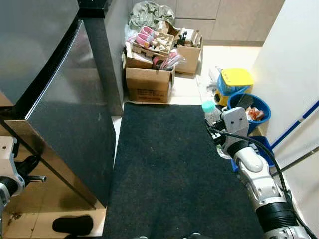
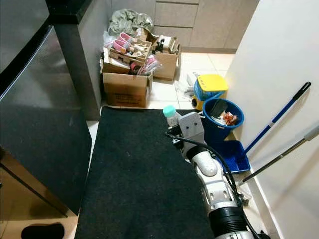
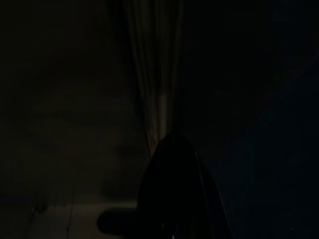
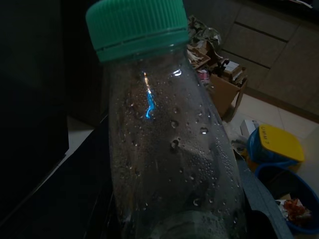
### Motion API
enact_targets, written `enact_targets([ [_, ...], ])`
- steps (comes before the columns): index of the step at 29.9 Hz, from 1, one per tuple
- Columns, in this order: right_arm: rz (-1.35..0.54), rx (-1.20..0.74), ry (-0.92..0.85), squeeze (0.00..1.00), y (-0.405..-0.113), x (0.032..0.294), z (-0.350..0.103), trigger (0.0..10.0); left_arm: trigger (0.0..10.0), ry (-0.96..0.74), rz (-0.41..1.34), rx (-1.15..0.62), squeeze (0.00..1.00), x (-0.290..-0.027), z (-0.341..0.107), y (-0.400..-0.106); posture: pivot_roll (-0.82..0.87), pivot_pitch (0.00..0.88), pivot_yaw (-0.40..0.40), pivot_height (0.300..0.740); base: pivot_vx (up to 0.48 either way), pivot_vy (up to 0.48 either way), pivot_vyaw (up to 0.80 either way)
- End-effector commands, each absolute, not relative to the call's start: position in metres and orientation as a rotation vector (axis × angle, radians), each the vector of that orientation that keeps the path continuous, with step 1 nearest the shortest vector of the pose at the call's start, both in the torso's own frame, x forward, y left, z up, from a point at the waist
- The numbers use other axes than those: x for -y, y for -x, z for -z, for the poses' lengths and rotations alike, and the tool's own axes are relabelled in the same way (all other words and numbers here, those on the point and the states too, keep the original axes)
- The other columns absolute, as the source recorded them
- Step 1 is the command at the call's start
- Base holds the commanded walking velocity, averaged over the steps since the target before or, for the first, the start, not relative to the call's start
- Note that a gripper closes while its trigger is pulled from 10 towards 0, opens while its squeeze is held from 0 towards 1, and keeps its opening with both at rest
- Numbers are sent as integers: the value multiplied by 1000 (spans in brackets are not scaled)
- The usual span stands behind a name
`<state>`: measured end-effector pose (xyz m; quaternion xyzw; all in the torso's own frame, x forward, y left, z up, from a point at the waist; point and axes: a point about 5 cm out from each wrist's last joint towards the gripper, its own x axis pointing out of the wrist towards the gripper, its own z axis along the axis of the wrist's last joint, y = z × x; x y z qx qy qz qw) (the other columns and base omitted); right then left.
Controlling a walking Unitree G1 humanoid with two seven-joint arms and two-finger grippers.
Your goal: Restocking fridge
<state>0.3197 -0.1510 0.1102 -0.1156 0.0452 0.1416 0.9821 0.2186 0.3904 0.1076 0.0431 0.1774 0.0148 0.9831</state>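
Note:
A clear plastic bottle [image 1: 211, 112] with a green cap [image 4: 135, 26] is held upright in my right gripper [image 1: 217, 128], above the right side of a black floor mat [image 1: 164, 174]. Droplets cover the bottle's inside wall [image 4: 169, 149]. The silver wrist hides the fingers in the eye views. The tall dark fridge [image 1: 60, 99] stands on the left with its doors closed, about a mat's width from the bottle. My left gripper [image 1: 29, 168] hangs low at the fridge's near corner; one dark finger [image 3: 174, 199] can be made out in the very dark left wrist view.
Open cardboard boxes [image 1: 148, 82] full of goods sit past the mat's far end. A blue bucket [image 1: 254, 112], a yellow-lidded tub [image 1: 235, 78] and a blue mop handle [image 1: 294, 124] crowd the white wall [image 1: 294, 55] on the right. A black slipper [image 1: 72, 225] lies on the floor lower left.

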Motion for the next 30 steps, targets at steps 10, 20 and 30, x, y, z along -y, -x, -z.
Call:
enact_targets([
  [10,-295,-67,242,0,-320,149,-118,10000,10000,-146,-98,-260,0,-396,-128,-232,23,118,-74,740,0,0,0],
  [20,-307,-69,245,0,-320,148,-118,10000,10000,-115,-81,-214,0,-379,-125,-246,20,120,-85,740,0,0,0],
  [30,-310,-71,249,0,-318,148,-118,10000,10000,-66,-13,-204,1000,-364,-117,-251,16,116,-88,740,0,0,0],
])
